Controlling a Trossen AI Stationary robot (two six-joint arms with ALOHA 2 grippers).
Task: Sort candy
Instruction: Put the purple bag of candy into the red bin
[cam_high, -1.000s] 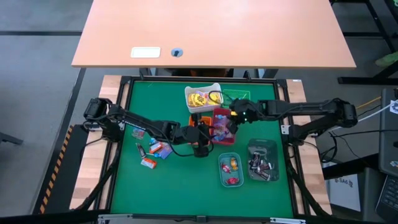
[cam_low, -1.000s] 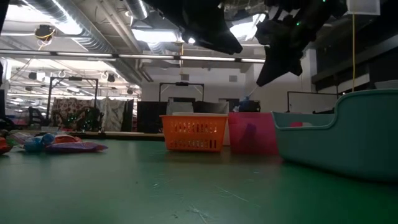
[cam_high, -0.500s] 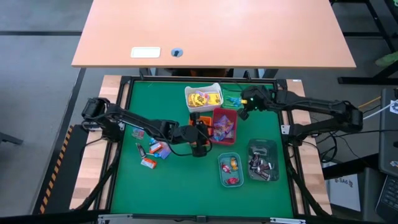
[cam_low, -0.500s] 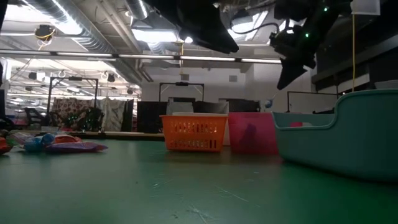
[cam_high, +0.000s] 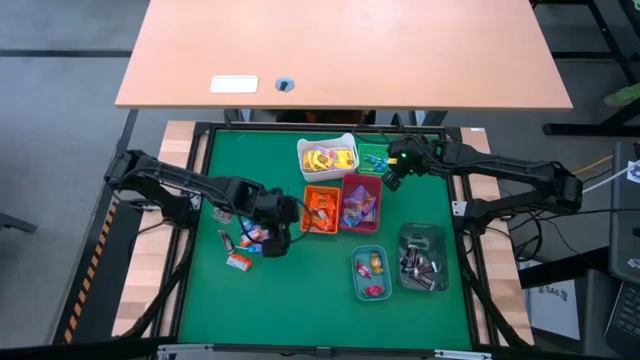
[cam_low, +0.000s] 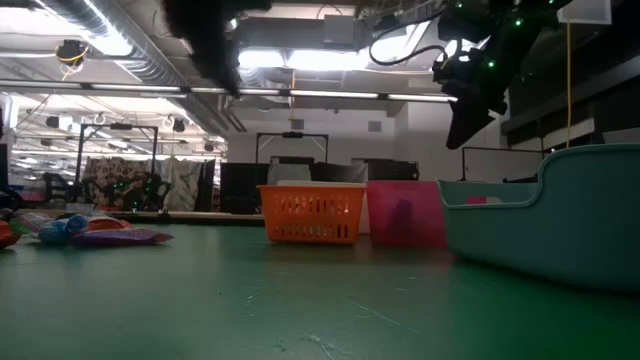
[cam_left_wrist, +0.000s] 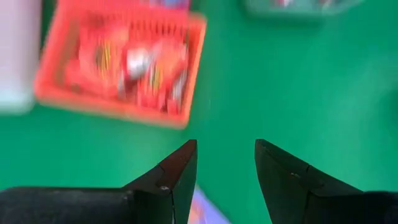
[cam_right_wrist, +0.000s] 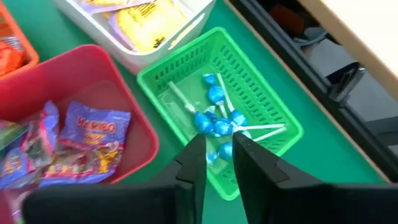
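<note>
The loose candy (cam_high: 245, 240) lies in a small pile on the green mat at the left; in the left wrist view one wrapper (cam_left_wrist: 204, 210) shows just below my fingers. My left gripper (cam_high: 272, 243) (cam_left_wrist: 225, 158) hovers open beside that pile, with nothing between its fingers. My right gripper (cam_high: 388, 178) (cam_right_wrist: 217, 158) hangs over the green bin (cam_right_wrist: 249, 93), its fingers a little apart. Blue lollipops (cam_right_wrist: 214, 121) lie in that bin, and one shows through the gap, below the fingers.
A white bin (cam_high: 327, 157) with yellow candy, an orange bin (cam_high: 321, 208) and a red bin (cam_high: 360, 203) stand mid-table. Two clear bins (cam_high: 370, 272) (cam_high: 422, 258) stand nearer, at the right. A wooden table (cam_high: 340, 50) lies beyond the mat.
My left gripper has swung from over the orange bin toward the table's left edge and now hangs by the loose candy. My right gripper has gone from over the red bin toward the far right and stopped above the green bin.
</note>
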